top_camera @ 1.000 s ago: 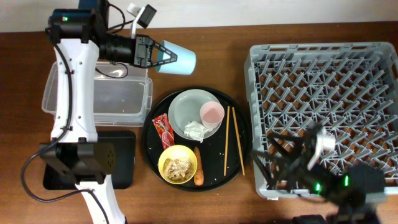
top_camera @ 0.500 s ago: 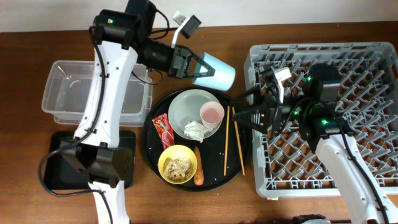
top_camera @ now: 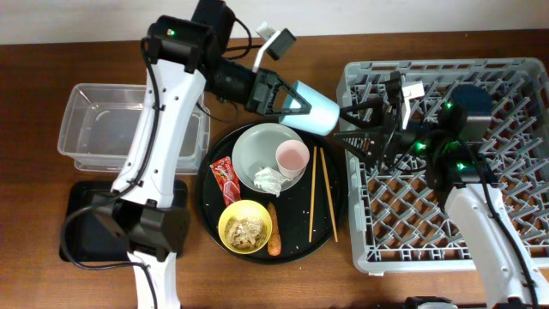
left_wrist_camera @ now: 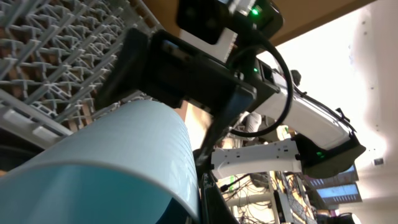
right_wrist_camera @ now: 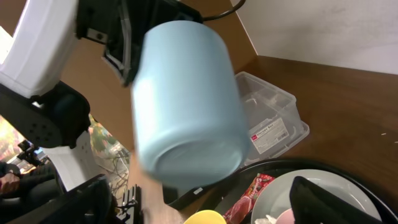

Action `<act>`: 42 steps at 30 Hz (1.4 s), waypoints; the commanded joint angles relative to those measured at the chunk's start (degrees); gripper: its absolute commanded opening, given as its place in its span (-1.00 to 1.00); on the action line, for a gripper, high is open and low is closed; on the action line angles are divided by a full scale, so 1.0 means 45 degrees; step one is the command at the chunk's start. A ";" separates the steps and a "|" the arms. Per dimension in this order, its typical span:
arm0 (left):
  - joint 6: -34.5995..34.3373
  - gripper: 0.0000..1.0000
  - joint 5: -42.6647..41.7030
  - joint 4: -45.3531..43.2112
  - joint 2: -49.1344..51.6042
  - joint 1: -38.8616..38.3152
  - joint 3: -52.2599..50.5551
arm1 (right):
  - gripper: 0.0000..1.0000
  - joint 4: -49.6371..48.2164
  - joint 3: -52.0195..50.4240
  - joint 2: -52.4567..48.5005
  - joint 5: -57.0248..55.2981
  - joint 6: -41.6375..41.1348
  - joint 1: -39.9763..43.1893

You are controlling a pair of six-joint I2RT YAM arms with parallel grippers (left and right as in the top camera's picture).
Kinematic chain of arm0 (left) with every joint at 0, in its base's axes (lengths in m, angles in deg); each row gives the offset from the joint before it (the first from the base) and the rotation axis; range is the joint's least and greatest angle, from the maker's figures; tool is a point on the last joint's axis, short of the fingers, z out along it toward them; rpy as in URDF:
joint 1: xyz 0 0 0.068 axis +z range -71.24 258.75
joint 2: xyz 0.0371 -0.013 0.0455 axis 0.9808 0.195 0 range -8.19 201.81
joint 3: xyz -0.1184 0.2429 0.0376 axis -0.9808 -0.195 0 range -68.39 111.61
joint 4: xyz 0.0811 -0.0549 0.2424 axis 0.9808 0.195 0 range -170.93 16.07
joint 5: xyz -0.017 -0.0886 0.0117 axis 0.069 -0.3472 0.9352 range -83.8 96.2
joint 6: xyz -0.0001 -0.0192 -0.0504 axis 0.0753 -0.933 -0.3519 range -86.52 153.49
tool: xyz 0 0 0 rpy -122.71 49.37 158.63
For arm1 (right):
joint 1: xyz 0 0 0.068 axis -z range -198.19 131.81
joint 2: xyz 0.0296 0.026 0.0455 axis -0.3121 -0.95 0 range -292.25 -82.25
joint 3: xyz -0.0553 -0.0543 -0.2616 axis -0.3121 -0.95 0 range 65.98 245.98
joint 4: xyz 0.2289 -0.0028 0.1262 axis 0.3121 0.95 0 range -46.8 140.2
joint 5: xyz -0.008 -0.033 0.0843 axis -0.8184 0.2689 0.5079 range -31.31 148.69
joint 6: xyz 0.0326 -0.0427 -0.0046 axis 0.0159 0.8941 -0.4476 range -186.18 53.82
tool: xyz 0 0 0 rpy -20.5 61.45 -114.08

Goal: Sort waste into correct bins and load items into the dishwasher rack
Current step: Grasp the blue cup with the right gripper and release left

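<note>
The small blue cup (top_camera: 310, 112) hangs on its side in the air, above the bench between the round black tray (top_camera: 296, 236) and the dishwasher rack (top_camera: 515, 69), with its base pointing toward the rack. The left claw (top_camera: 290, 101) is clamped on its rim end. The right claw (top_camera: 340, 129) faces the cup's base from the rack's left edge, its fingers spread wide, just beside the cup. On the tray sit the grey plate (top_camera: 249, 150), carrying the white-pink cup (top_camera: 292, 157) and the tissue (top_camera: 268, 180), the yellow bowl (top_camera: 225, 225) and the chopsticks (top_camera: 312, 193).
</note>
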 commanded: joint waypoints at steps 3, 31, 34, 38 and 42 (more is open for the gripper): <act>-0.0083 -1.00 -0.0340 0.0015 -0.0185 -0.0335 0.0078 | 0.88 -0.0787 0.0170 -0.0321 0.0369 -0.0044 -0.0763; -0.0087 -0.26 0.0452 0.0015 -0.0185 -0.0699 0.0078 | 0.17 -0.3026 0.0170 -0.0321 0.0321 -0.0481 -0.1141; -0.0087 -0.23 0.0947 0.0010 -0.0185 -0.0389 0.0078 | 0.13 -0.2943 0.0170 -0.0330 0.0165 -0.0486 -0.0971; -0.0087 -0.22 0.1015 0.0010 -0.0185 0.0379 0.0078 | 0.11 -0.1962 0.0170 -0.0369 -0.0821 -0.0481 -0.0670; -0.0083 -0.22 0.1030 0.0010 -0.0185 0.0957 0.0078 | 0.08 0.0277 0.0170 -0.0379 -0.3813 -0.0481 -0.0408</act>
